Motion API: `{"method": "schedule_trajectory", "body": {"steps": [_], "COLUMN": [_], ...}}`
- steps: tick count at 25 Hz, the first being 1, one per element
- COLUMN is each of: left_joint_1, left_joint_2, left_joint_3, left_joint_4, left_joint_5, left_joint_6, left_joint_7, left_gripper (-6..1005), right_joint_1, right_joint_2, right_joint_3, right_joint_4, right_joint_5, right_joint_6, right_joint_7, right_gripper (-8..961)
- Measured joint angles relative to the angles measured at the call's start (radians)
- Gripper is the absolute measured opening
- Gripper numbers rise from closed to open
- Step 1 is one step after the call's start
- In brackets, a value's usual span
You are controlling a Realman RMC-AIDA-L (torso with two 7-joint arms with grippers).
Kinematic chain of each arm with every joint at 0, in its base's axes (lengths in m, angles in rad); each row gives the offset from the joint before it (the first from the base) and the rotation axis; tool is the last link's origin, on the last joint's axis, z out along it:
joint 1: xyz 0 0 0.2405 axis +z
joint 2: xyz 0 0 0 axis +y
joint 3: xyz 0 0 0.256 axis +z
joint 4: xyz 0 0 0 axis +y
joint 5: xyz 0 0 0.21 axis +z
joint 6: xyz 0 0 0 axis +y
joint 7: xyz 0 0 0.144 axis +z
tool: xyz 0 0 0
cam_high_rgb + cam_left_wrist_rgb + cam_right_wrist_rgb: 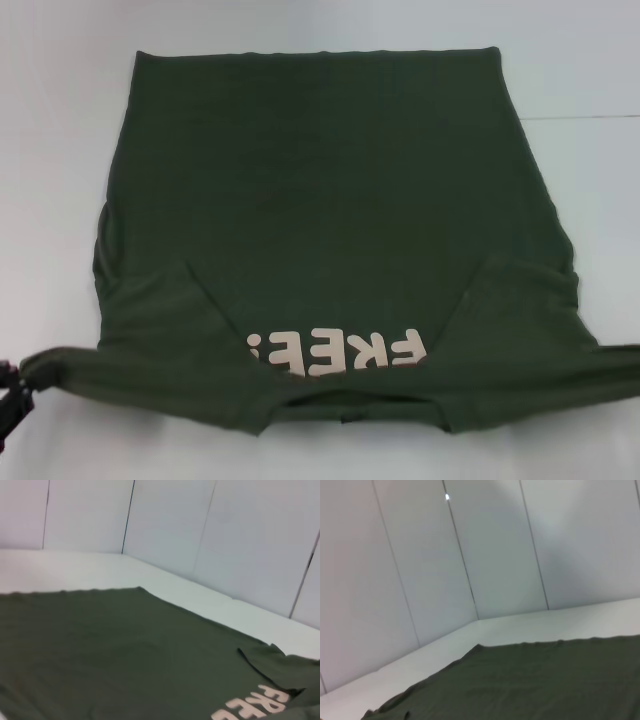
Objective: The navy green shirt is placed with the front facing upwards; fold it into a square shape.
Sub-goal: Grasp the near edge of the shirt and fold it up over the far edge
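The navy green shirt (320,210) lies spread on the white table (60,150), hem at the far side and neck end nearest me. Its near end is lifted and folded over toward the far side, so the cream "FREE" lettering (335,352) shows only in part. The folded strip is pulled taut from side to side. My left gripper (10,392) shows at the frame's lower left edge, shut on the strip's left tip. The right tip runs off the right edge, where the right gripper is out of view. The left wrist view shows the shirt (115,650) and lettering (255,705); the right wrist view shows plain green cloth (535,680).
White table surface (590,60) surrounds the shirt on the far, left and right sides. White wall panels (210,530) stand behind the table, meeting at a corner (477,617).
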Motion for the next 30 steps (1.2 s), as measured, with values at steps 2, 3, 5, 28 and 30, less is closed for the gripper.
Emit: {"method": "schedule_trajectory", "body": {"steps": [2, 3, 5, 28, 30], "left_joint_1": [-0.01, -0.017, -0.037, -0.244, -0.272], "left_joint_2": [0.001, 0.002, 0.007, -0.007, -0.008], "left_joint_3": [0.0, 0.0, -0.001, 0.009, 0.009], "left_joint_4": [-0.02, -0.033, -0.069, -0.221, -0.232], "left_joint_5": [-0.02, -0.028, -0.043, -0.151, -0.16], "left_joint_6": [-0.027, -0.048, -0.113, -0.589, -0.634], "left_joint_7": [0.002, 0.002, 0.0, 0.033, 0.043], "left_gripper": [24, 24, 24, 24, 24], "right_joint_1": [0.015, 0.027, 0.049, 0.335, 0.366], "right_joint_2": [0.0, 0.0, -0.001, -0.025, -0.027], "right_joint_3": [0.013, 0.023, 0.043, 0.009, -0.018], "right_joint_4": [0.001, 0.001, 0.002, 0.014, 0.015], "right_joint_5": [0.0, 0.001, 0.002, 0.0, 0.0], "right_joint_6": [0.001, 0.003, 0.015, 0.44, 0.486], "right_joint_7": [0.004, 0.009, 0.028, 0.35, 0.379], "right_gripper": [40, 40, 40, 40, 40]}}
